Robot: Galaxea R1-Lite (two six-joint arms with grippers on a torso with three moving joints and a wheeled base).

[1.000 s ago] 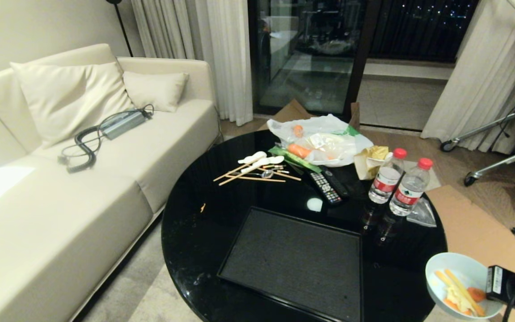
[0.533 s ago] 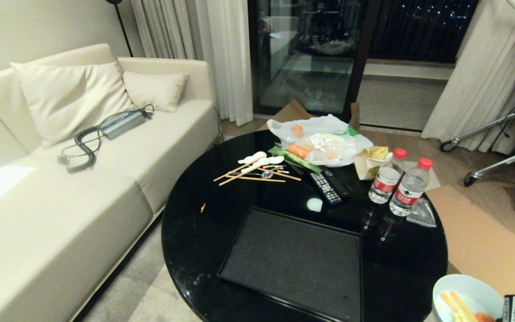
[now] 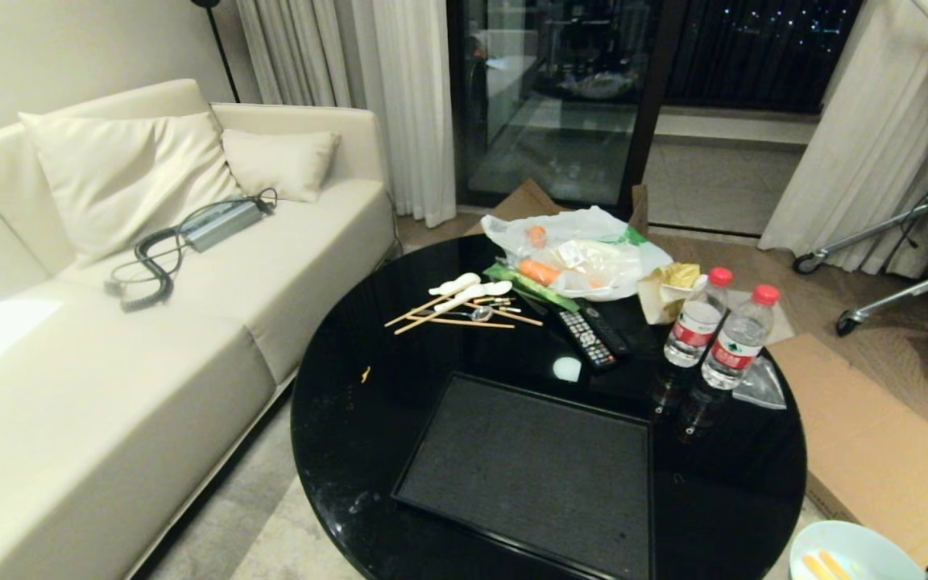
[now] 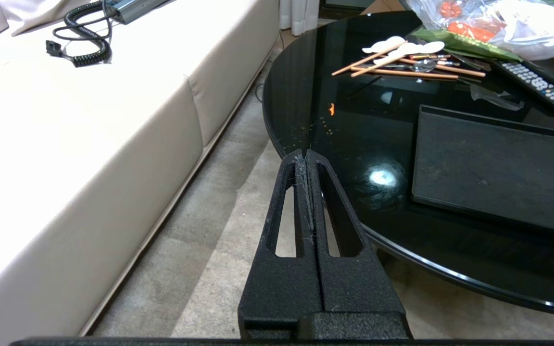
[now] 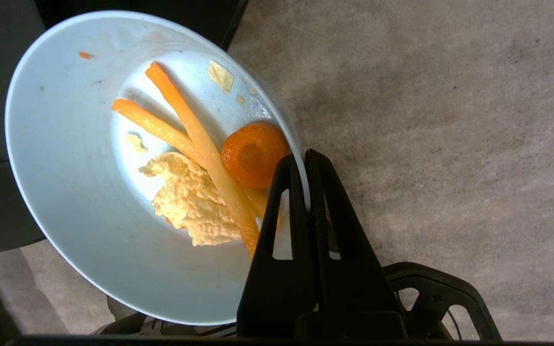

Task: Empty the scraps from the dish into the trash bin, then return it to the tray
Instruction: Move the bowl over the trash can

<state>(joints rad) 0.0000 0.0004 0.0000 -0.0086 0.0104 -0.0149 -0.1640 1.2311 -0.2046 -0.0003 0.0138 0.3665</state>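
Note:
The dish (image 5: 65,168), a pale bluish-white bowl, hangs off the table's near right edge above the carpet, tilted. My right gripper (image 5: 305,158) is shut on its rim, one finger inside and one outside. The scraps (image 5: 200,192) lie in it: a carrot slice, orange-yellow strips and a pale crinkled leaf. Only the dish's far part (image 3: 851,548) shows in the head view's lower right corner. The black tray (image 3: 528,467) lies bare on the table's near side. My left gripper (image 4: 306,154) is shut on nothing, over the floor beside the table's left edge. The trash bin is out of view.
On the round black glass table (image 3: 351,419) are two water bottles (image 3: 698,322), a remote (image 3: 589,338), chopsticks and spoons (image 3: 464,306) and a plastic bag with carrots (image 3: 585,254). A cream sofa (image 3: 150,322) stands left, flat cardboard (image 3: 875,435) lies on the floor right.
My right gripper has carried the dish down and to the right in the head view, so it has nearly left the picture. The left arm and the table's things have not moved.

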